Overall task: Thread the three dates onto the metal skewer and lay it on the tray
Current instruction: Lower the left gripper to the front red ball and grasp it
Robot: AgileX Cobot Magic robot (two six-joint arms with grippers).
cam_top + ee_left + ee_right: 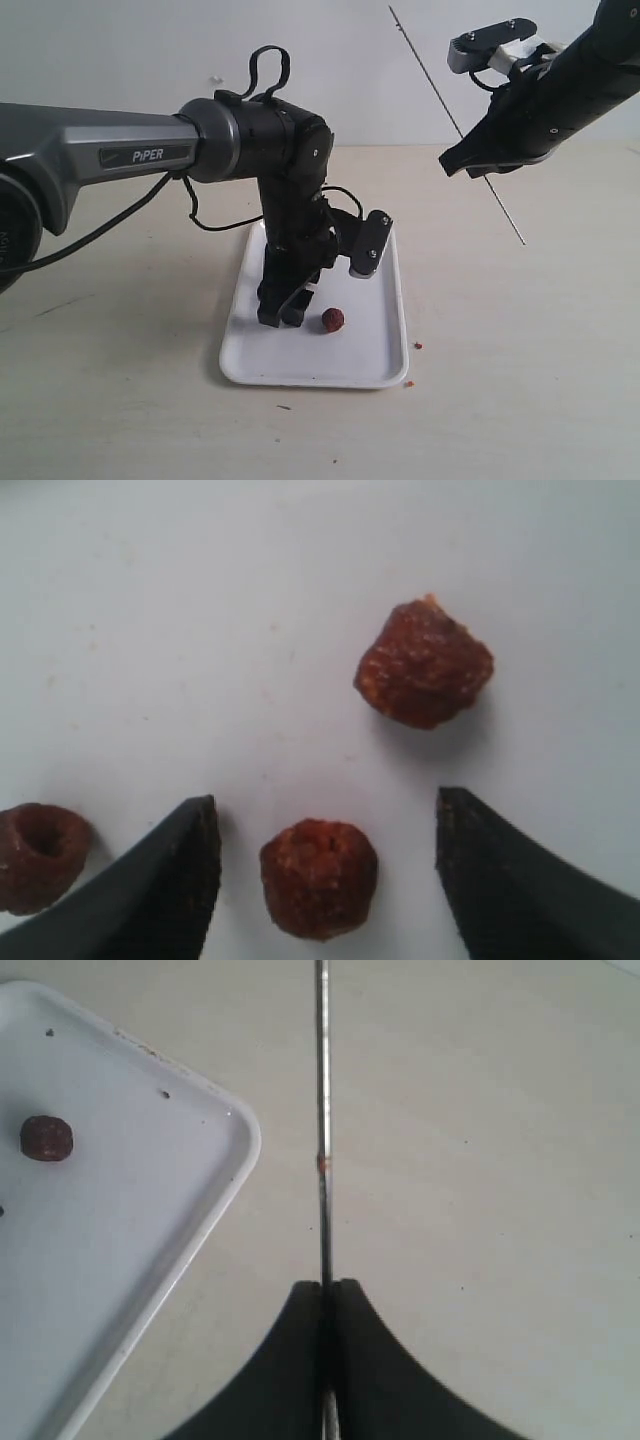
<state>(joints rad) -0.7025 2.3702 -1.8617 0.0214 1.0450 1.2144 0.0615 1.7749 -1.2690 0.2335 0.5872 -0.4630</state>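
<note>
Pale tabletop (520, 380), white wall (120, 50) behind. Three dates (425, 663) lie on the tray (300, 372), one between the wide-spread fingers of the left end effector (327, 805). The right end effector (327, 1288) is clamped on the skewer (322, 1110), held above the tabletop beside the tray.

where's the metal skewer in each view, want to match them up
Exterior view: the metal skewer is a thin slanted line at upper right, to the right of the tray.
Left wrist view: not in it.
Right wrist view: it runs straight from the top edge into the shut right pincer, just past the tray's rounded corner.
Shared landmark: the white tray.
</note>
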